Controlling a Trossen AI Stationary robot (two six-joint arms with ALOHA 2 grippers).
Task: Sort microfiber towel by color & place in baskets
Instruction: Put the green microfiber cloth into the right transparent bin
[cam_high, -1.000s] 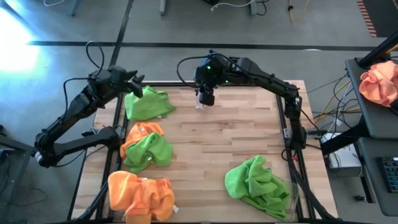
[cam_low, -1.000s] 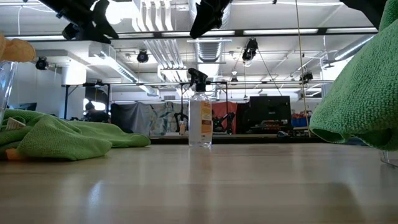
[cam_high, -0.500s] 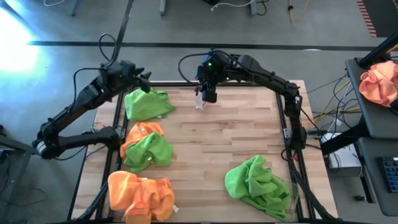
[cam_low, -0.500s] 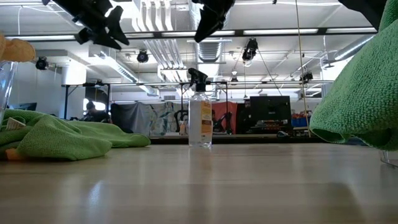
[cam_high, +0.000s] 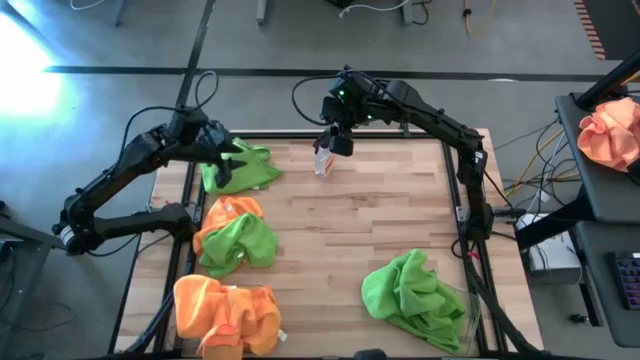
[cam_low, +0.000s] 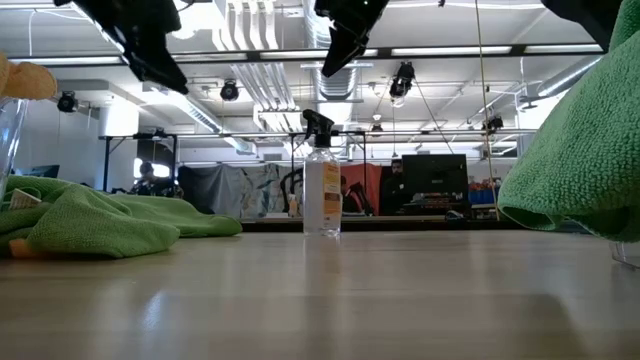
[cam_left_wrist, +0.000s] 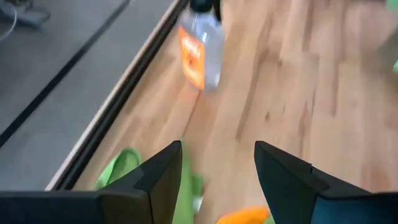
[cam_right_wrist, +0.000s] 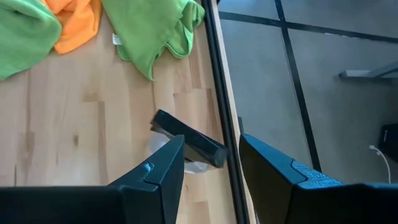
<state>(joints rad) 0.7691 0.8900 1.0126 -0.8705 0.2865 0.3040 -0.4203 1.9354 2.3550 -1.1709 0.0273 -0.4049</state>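
Left end effector (cam_high: 222, 165), fingers spread, hovers over the green towel (cam_high: 240, 168) left of the spray bottle (cam_high: 323, 162); soft, floppy — pinch a raised fold.

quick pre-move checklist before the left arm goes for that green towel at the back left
1. Left gripper open and empty: ok, fingers apart, nothing between them.
2. Left gripper over the target: ok, it hangs above the green towel at the back left.
3. Target free of other cloths: ok, it lies alone, apart from the orange and green pile nearer the front.
4. Right gripper out of the way: ok, open and empty above the spray bottle at the back middle.
5. Bottle upright: ok, it stands in the low view.
6. Basket ready for green: cannot tell, only a clear rim shows under the green towels at the front right.
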